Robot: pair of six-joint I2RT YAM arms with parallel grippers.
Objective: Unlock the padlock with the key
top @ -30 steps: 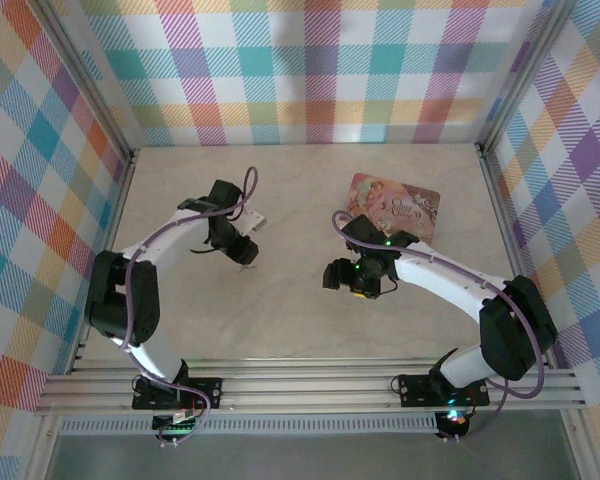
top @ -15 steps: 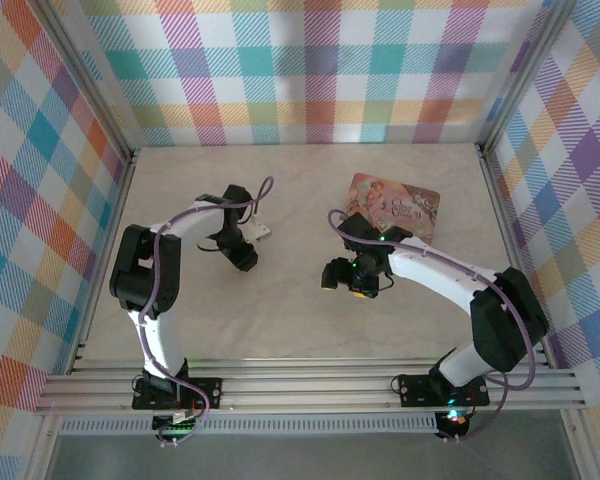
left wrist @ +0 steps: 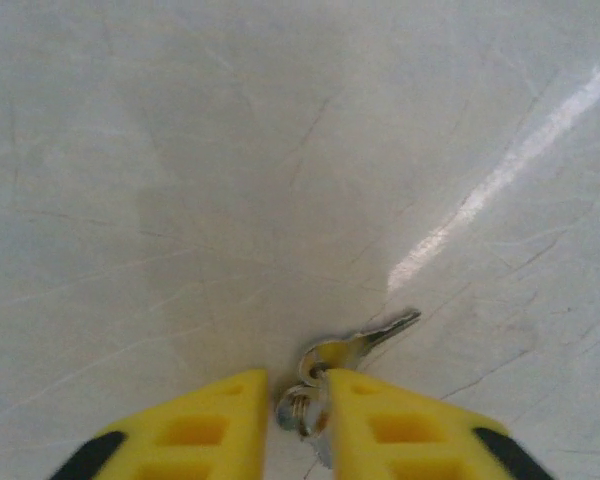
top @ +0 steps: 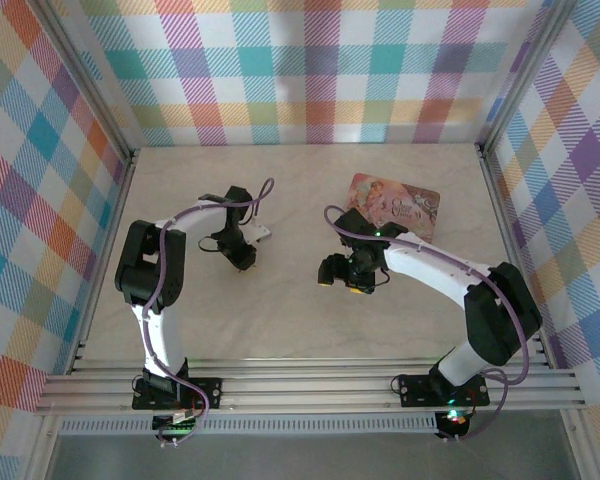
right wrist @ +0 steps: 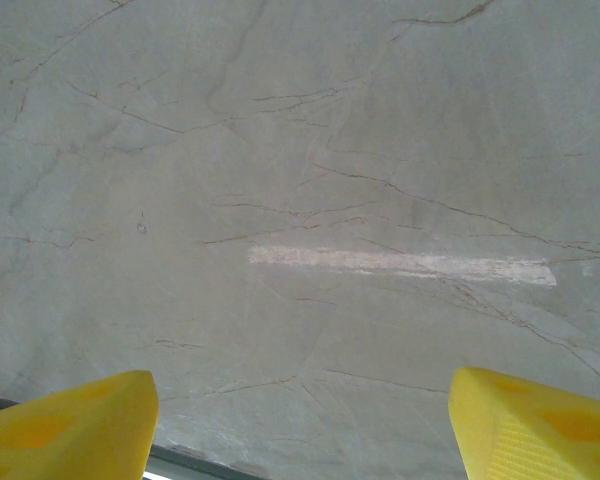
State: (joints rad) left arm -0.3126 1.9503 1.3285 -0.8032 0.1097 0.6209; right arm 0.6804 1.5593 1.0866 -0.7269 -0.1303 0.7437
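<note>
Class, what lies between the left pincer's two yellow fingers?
The keys, ring end in that gap, one blade pointing outward; the left wrist view shows it.

On the one table [top: 300,330]: one pink picture-printed box [top: 395,208] and two keys on one small metal ring [left wrist: 292,406], with three plaid walls [top: 310,70] around. Two robot arms, a left arm [top: 150,275] and a right arm [top: 430,270], with one gripper apiece, so two grippers, the left gripper [left wrist: 295,388] and the right gripper [right wrist: 300,400]. Two yellow fingertips [left wrist: 210,430] per gripper, four altogether.
</note>
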